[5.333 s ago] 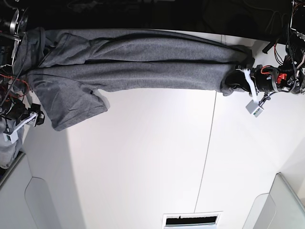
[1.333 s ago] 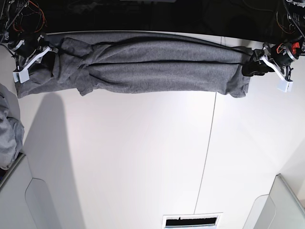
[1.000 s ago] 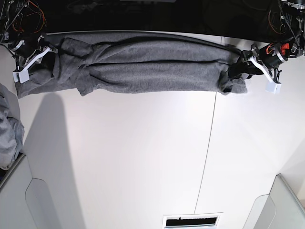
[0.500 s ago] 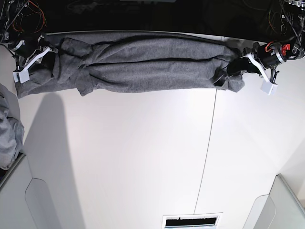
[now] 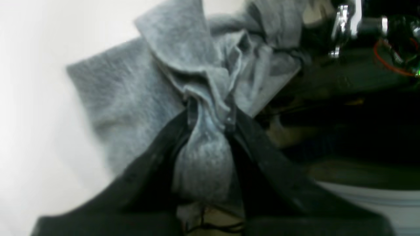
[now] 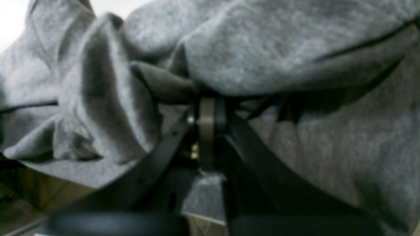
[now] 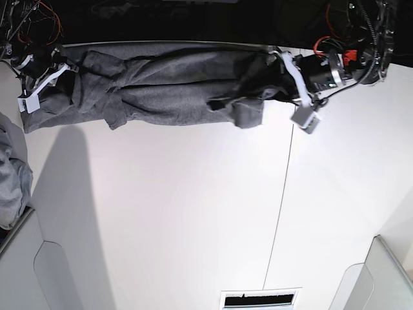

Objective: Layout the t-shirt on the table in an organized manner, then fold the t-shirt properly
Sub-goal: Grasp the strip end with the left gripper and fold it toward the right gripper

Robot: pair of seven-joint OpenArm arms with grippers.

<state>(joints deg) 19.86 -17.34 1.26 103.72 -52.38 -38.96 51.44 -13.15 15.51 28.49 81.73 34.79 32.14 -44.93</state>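
T-shirt [image 7: 161,90]: grey jersey, lying bunched in a long band along the far edge of the table [image 7: 193,213], running across the base view from the far left corner to a little past the middle. Surface creased lengthwise, with several dark fold lines. One end gathered and partly doubled back over the band, a loose flap hanging toward the near side.

Left gripper [image 7: 274,81]: at the doubled-back end of the shirt, on the right of the base view. Wrist view shows a wad of grey cloth [image 5: 203,157] pinched between its two black fingers [image 5: 154,157], more cloth fanning out beyond the tips. Jaws drawn in tight on the shirt.

Right gripper [image 7: 64,64]: at the other end of the shirt, by the far left corner of the table. Wrist view shows its fingers [image 6: 164,147] meeting at the tips with a fold of the shirt caught there and grey cloth filling the view behind. Jaws together, clamped on the shirt.

Table: white, smooth, with a thin dark seam [image 7: 284,187] running from the far side to the near side, right of centre.

Paler grey cloth [image 7: 10,181]: bunched at the left edge, off the tabletop, apart from the shirt.

Bins [image 7: 381,278]: light grey, rounded, at both near corners.
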